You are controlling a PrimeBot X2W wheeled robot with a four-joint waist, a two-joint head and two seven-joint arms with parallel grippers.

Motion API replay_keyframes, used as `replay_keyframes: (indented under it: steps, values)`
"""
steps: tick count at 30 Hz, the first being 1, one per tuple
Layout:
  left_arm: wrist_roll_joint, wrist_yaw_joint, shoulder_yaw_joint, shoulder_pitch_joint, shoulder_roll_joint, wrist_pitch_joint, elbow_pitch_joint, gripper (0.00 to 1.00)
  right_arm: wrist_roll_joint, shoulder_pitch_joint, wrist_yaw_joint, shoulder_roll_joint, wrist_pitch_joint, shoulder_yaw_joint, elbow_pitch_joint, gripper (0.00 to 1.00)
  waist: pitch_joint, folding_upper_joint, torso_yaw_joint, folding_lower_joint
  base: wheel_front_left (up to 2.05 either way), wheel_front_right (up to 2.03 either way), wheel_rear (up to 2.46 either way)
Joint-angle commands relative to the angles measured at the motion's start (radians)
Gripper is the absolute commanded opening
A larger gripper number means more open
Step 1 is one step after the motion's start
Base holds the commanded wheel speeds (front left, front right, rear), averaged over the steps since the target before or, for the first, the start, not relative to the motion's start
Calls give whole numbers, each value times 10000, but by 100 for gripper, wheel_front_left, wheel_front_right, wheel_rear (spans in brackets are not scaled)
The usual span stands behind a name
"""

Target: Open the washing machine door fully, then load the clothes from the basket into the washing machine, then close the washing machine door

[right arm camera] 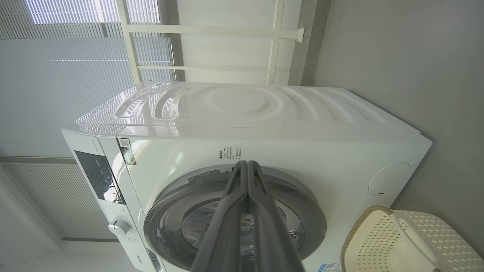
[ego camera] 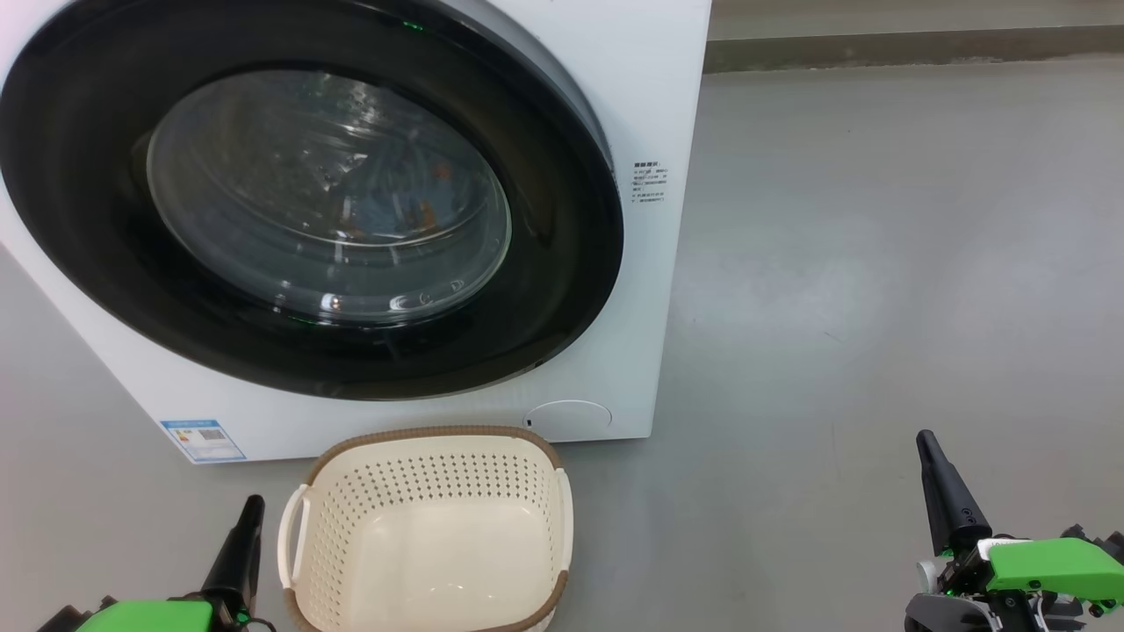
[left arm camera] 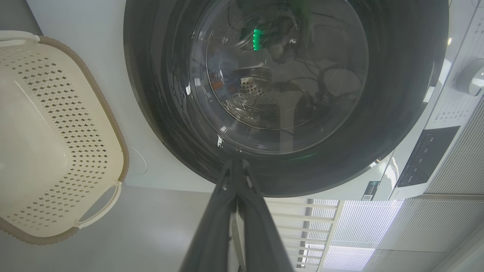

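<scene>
The white washing machine (ego camera: 654, 105) stands ahead, and its washing machine door (ego camera: 562, 263), black-rimmed with a domed glass window, lies flat against the front. Through the glass I see the clothes (ego camera: 395, 206), blue fabric with orange spots, inside the drum. The cream basket (ego camera: 430, 436) sits on the floor just below the door, with nothing in it. My left gripper (ego camera: 254, 504) is shut and holds nothing, at the basket's left side. My right gripper (ego camera: 925, 438) is shut too, well off to the right over bare floor. In the left wrist view the left gripper (left arm camera: 236, 163) points at the door's rim (left arm camera: 397, 113).
Grey floor (ego camera: 878, 263) spreads to the right of the machine, with a low skirting along the wall behind. A round service flap (ego camera: 567, 415) and a blue label (ego camera: 203, 440) sit low on the machine's front. The right wrist view shows the control panel (right arm camera: 99, 175) and a dial (right arm camera: 119, 227).
</scene>
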Motion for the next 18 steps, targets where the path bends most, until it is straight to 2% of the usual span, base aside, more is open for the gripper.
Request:
replay_keyframes:
  steps: [1,18]
  values:
    - [-86,-27,354,-429,120,47,-293,0,104,-80,17,-30,81,223,-305,0,0,0,0,0,0,0,0]
    - [-80,-27,362,-430,115,53,-292,0,105,-80,17,-30,80,224,-305,0,0,0,0,0,0,0,0]
